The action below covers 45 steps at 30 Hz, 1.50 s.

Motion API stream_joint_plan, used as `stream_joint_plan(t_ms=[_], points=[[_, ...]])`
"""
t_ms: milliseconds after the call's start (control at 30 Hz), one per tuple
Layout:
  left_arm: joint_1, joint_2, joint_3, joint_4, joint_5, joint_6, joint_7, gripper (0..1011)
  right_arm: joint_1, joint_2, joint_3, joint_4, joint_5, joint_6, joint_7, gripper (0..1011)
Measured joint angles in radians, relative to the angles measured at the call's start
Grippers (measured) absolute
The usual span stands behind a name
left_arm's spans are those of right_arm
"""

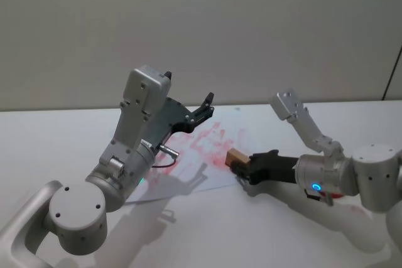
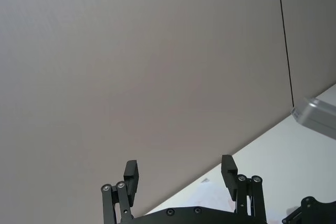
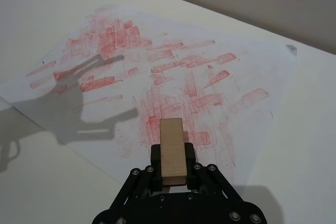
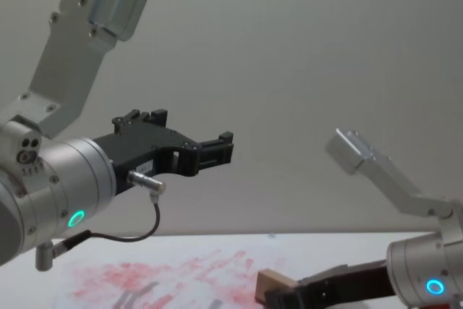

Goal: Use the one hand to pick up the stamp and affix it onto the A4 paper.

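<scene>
right tool (image 3: 173, 157) clamped on stamp (image 3: 171, 145), at near edge of a4 paper (image 3: 252, 61), contact unclear | left tool (image 2: 181, 174) raised, fingers wide, idle | risk: partial or smeared print from tilted block; sheet slip on worktop (image 1: 264, 230) from sideways drag

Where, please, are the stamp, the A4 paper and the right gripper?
stamp (image 3: 171, 150): right wrist view, top face.
A4 paper (image 3: 173, 66): right wrist view, printed middle.
right gripper (image 1: 240, 164): head view, between fingertips.
</scene>
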Motion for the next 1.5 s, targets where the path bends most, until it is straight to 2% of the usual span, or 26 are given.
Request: stream_joint_plan(t_ms=[300,500,600,867,1167,1400,1500], points=[[0.000,0.000,0.000,0.000,0.000,0.000,0.000,1001,-0.044,0.032,0.008,-0.107,-0.004,-0.032,-0.043,217],[0.000,0.000,0.000,0.000,0.000,0.000,0.000,1001,-0.093,0.070,0.027,-0.224,0.017,-0.061,-0.083,217],[0.000,0.000,0.000,0.000,0.000,0.000,0.000,1001,-0.141,0.106,0.044,-0.311,0.037,-0.075,-0.120,217],[0.000,0.000,0.000,0.000,0.000,0.000,0.000,1001,-0.249,0.184,0.083,-0.465,0.088,-0.088,-0.204,217],[0.000,0.000,0.000,0.000,0.000,0.000,0.000,1001,-0.424,0.301,0.148,-0.640,0.200,-0.073,-0.350,217],[0.000,0.000,0.000,0.000,0.000,0.000,0.000,1001,-0.515,0.357,0.186,-0.706,0.281,-0.045,-0.422,217],[0.000,0.000,0.000,0.000,0.000,0.000,0.000,1001,-0.557,0.382,0.207,-0.726,0.333,-0.020,-0.452,217]])
